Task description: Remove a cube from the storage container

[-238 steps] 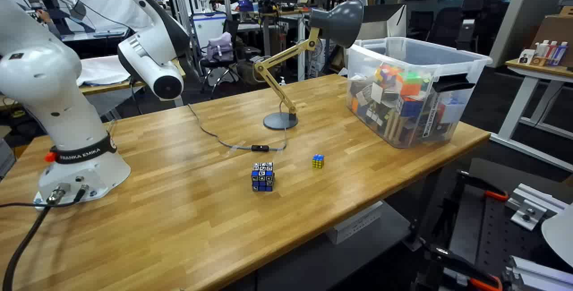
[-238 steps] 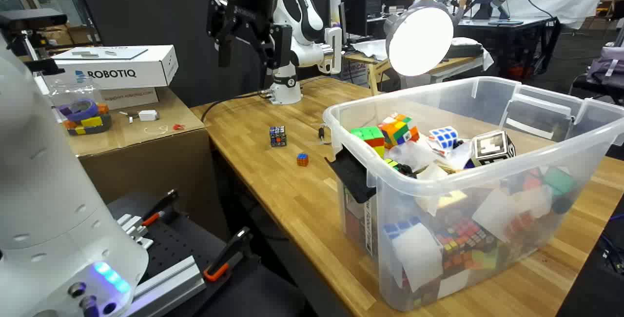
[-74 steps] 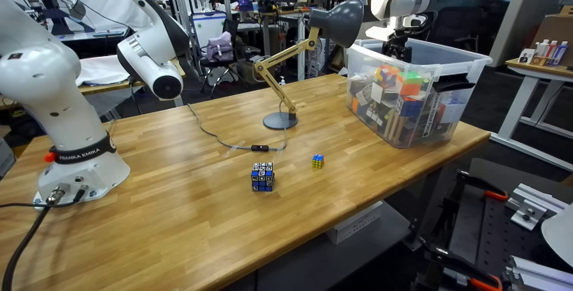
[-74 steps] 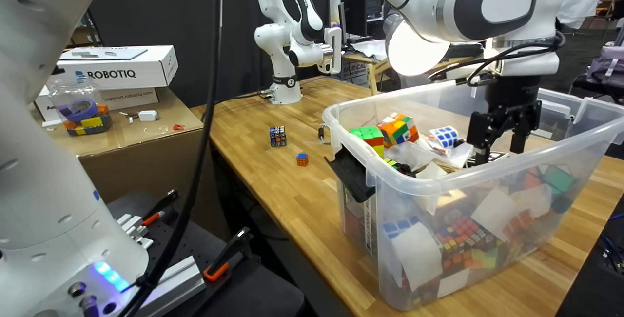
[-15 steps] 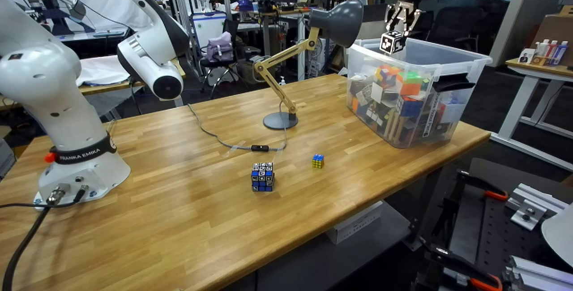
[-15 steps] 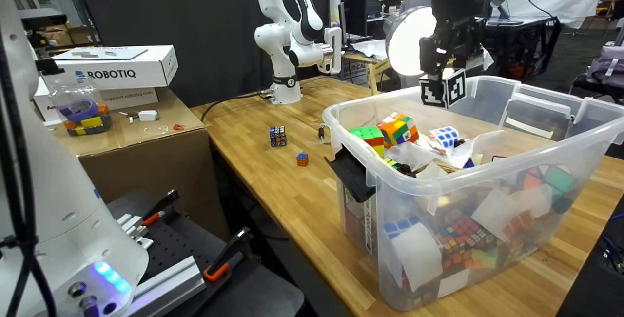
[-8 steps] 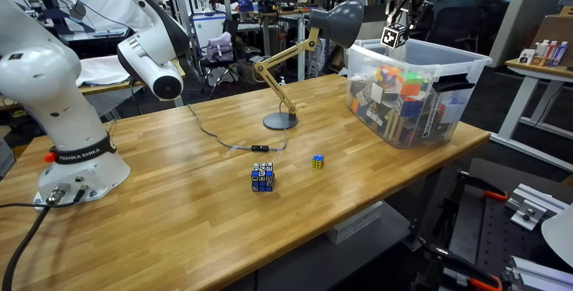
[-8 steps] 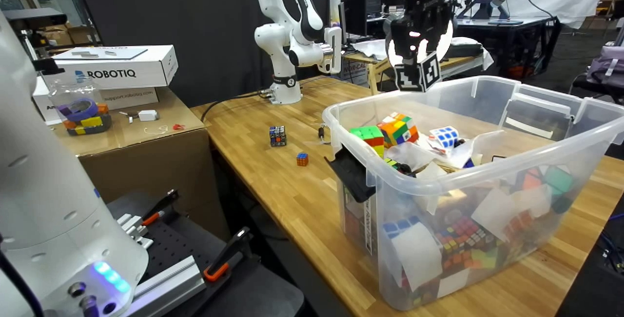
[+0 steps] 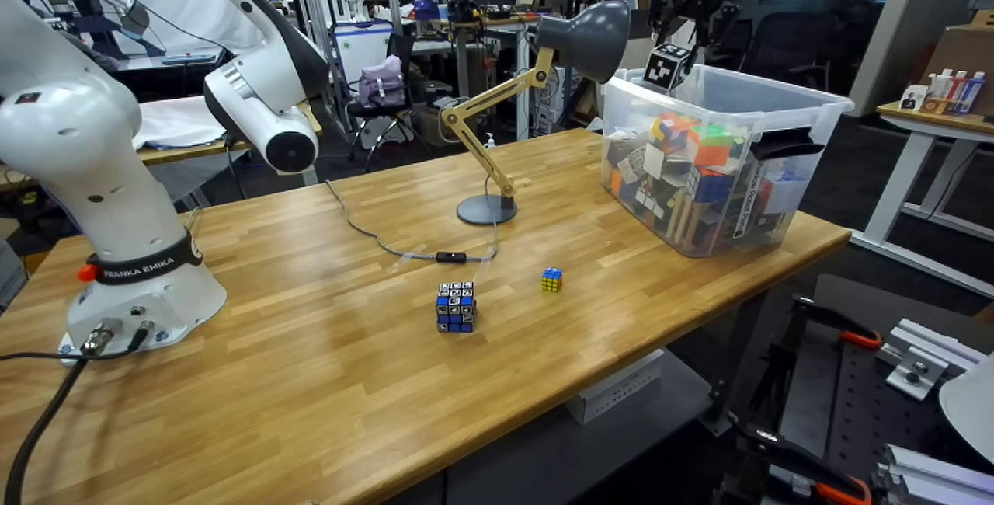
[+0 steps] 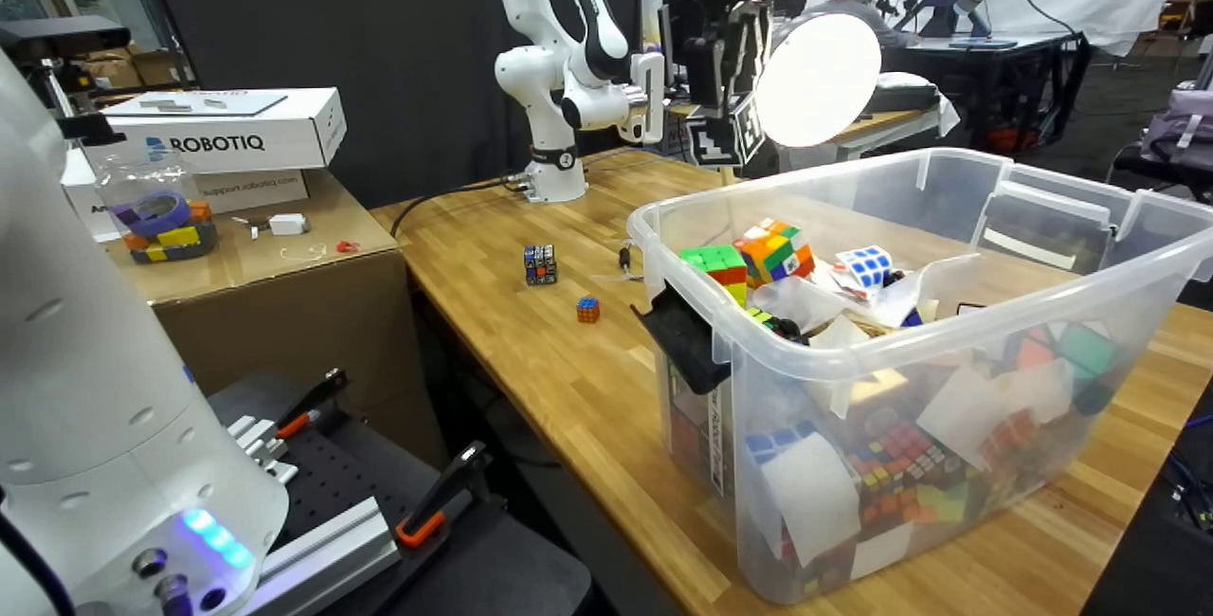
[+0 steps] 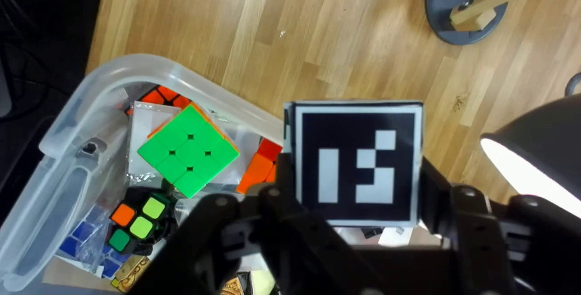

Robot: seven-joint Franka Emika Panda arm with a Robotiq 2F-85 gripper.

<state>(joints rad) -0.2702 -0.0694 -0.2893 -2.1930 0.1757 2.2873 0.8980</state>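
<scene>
Black-and-white, the cube (image 11: pixel 358 165) is clasped in the end effector (image 11: pixel 356 177), apparently above the rim of the storage container (image 11: pixel 227 100).

The black cube with white markings (image 11: pixel 358 165) hangs tilted in mid-air. The clear rectangular plastic bin (image 10: pixel 815 358) stands upright nearby.

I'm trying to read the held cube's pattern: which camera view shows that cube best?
The wrist view: held in the gripper, the black-and-white cube shows one face large and almost square-on, its white pattern clear. Both exterior views show it much smaller and tilted, its marks harder to read.
</scene>
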